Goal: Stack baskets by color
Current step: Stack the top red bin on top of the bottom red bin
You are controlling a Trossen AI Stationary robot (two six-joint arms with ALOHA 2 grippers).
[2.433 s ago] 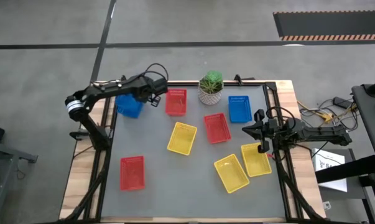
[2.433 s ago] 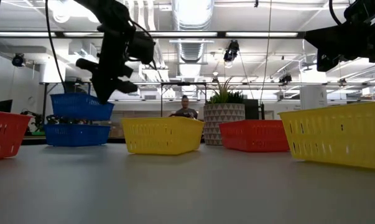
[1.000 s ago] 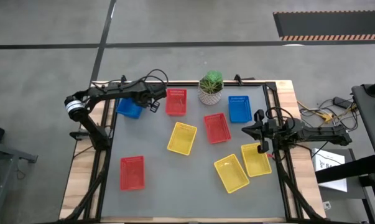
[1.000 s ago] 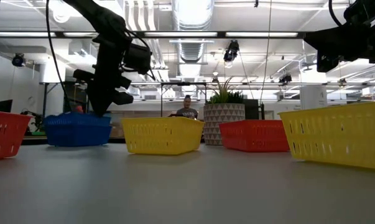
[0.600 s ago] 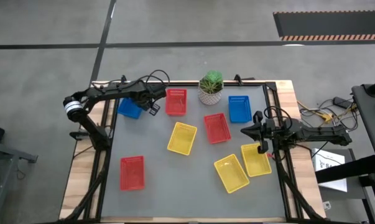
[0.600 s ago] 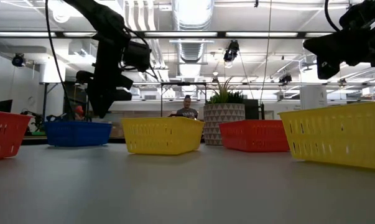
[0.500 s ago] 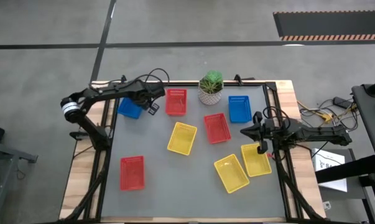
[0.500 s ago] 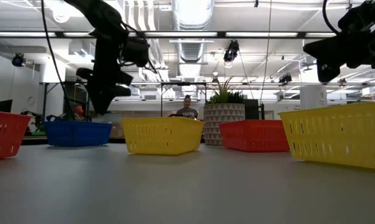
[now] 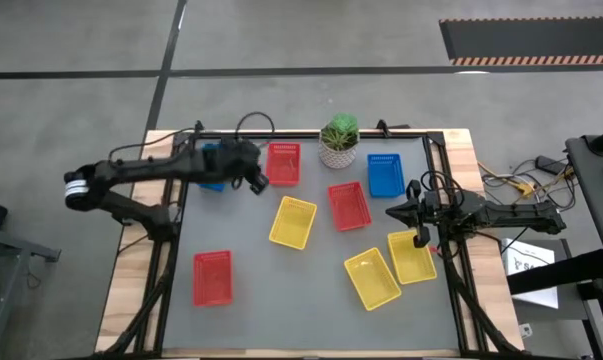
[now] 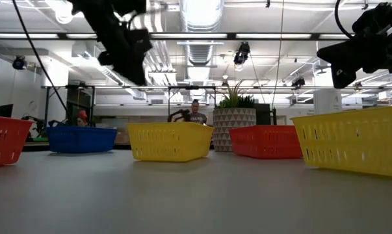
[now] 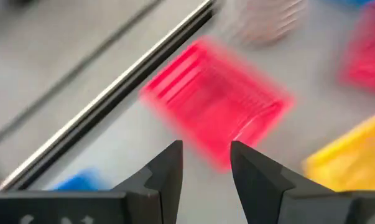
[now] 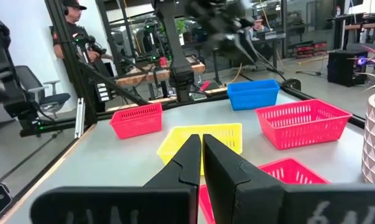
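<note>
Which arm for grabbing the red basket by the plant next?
Probably left. The left gripper is open and empty, right beside that red basket. The right gripper is shut, across the table near the yellow baskets.

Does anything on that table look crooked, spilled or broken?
Nothing spilled or broken. The loose baskets lie at mixed angles; the yellow basket nearest the front is the most askew. The potted plant stands upright.

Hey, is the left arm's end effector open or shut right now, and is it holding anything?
Open and empty: the left end effector shows a clear gap between its fingers, with nothing between them.
</note>
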